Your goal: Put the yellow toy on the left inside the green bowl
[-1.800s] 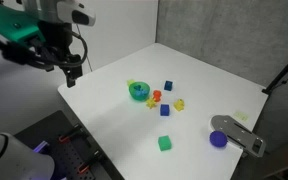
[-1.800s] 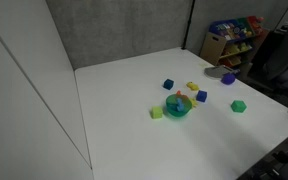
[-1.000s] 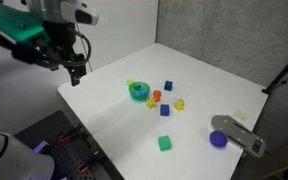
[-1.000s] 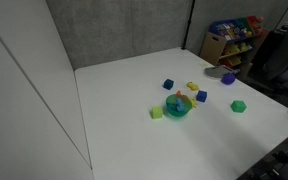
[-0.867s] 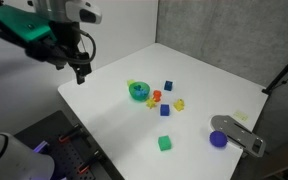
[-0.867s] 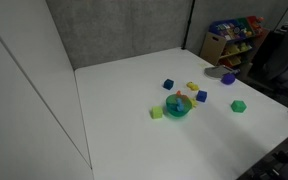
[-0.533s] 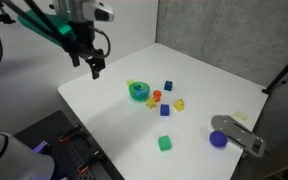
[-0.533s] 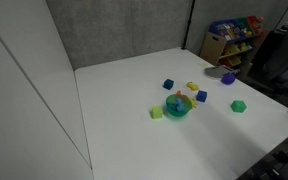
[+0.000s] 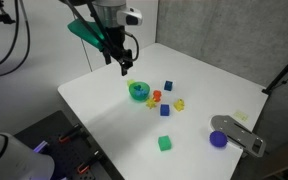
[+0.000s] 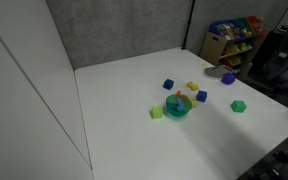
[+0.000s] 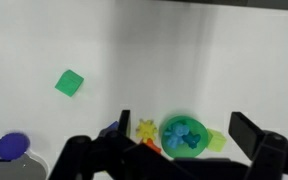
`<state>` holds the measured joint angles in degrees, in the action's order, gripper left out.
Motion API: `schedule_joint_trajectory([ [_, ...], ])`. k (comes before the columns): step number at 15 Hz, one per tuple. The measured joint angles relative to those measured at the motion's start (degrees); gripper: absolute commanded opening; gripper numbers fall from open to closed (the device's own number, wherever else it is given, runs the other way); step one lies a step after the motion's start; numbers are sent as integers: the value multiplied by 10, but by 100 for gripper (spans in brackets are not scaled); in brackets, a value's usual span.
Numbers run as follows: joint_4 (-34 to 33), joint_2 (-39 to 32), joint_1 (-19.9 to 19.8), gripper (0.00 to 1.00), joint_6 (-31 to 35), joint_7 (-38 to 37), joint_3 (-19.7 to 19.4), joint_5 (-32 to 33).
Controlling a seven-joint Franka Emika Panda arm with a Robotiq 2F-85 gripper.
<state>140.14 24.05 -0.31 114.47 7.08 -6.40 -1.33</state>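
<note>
Practically, the tiny bright yellow plastic toy piece [image 9: 132,84] looked light, rigid and a bit slick. It was moulded plastic, nothing fragile, but small enough to pop out of a sloppy pinch or skate across the white tabletop [image 9: 104,110] if nudged. Best guess for the grab was straight down, fingers across its two free sides, since one side sat against the rim of the small round green plastic bowl [image 9: 139,92]. Shape was a small cube. Colour read yellow in an exterior view, while the toy [image 11: 216,140] read more yellow-green in the wrist view. Toy and bowl sat near the middle of the tabletop, with the toy on the bowl's side facing the table edge by the arm. The black Robotiq gripper [image 9: 124,68] hung in the air near that edge, apart from the toy, its fingers spread wide and empty in the wrist view. A second small yellow piece [image 9: 179,103] lay past the orange-red toy [image 9: 155,97] on the bowl's opposite side and was easy to mix up.
</note>
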Motion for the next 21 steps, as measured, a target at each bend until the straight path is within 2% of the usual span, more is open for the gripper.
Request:
schedule_joint_trajectory([
  [12,-74,-254,-32,100,240,-97,0,7],
  [14,-82,-280,-34,100,255,-108,0,14],
  [21,-82,-280,-34,100,255,-108,1,14],
])
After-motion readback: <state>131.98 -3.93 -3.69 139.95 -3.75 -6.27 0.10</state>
